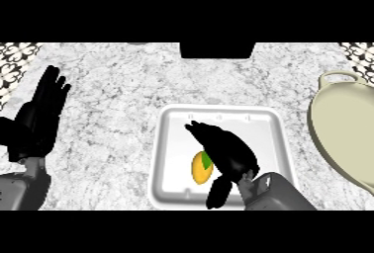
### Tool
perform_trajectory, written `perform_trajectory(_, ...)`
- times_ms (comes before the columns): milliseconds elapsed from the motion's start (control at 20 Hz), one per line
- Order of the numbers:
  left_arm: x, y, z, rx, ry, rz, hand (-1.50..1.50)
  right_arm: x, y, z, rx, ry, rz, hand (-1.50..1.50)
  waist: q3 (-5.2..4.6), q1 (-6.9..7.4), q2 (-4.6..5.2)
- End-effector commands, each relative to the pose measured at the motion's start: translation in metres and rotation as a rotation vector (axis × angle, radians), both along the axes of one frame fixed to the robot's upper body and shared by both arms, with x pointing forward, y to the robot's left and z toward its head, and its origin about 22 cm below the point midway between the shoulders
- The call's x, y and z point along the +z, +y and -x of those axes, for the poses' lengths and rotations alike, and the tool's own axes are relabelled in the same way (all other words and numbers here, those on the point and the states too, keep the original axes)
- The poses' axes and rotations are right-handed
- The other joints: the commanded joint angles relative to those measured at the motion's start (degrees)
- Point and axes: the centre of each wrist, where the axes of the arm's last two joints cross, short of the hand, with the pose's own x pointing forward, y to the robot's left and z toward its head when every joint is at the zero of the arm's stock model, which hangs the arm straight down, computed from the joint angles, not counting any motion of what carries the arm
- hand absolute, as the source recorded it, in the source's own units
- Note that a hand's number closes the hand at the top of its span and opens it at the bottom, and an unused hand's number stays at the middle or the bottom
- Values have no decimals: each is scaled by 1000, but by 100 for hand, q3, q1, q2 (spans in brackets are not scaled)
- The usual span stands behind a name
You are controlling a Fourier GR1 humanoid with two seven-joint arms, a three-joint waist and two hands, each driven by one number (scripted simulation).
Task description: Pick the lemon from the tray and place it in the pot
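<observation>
Lemon [199,168] lies inside tray [220,111], not lifted. Right hand [226,150] over tray, fingers extended across lemon's right side, thumb below (contact likely, curl round fruit not evident). Left hand [42,112] rests left of tray, fingers straight, upright. Pot [337,129] right of tray, cut by frame edge. Grasp, carry, placing remain. Lemon partly hidden.

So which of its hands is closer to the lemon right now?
The right. The right hand is over the white tray, directly beside the lemon and partly covering it. The left hand rests open far off at the counter's left edge.
</observation>
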Motion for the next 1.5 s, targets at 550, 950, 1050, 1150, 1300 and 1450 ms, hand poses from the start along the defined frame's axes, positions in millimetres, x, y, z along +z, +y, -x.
perform_trajectory(550,2,-1,-13,-7,-2,5,0,-58,4,-8,-37,-8,87,-150,2,-6,6)
perform_trajectory(950,3,8,4,13,-10,10,0,-70,8,-7,-79,13,124,-150,1,-2,2)
perform_trajectory(1050,5,-21,1,-1,-12,8,0,-95,-10,-10,-75,29,132,-150,2,-3,5)
perform_trajectory(1150,12,14,26,-11,6,-11,0,-99,-4,-10,-41,21,123,-150,3,34,0)
perform_trajectory(1300,6,4,0,-16,0,-7,0,-81,4,-19,94,-42,177,150,2,7,5)
perform_trajectory(1450,-17,9,-11,-1,-14,15,0,-84,20,-13,98,-70,161,150,0,-8,8)
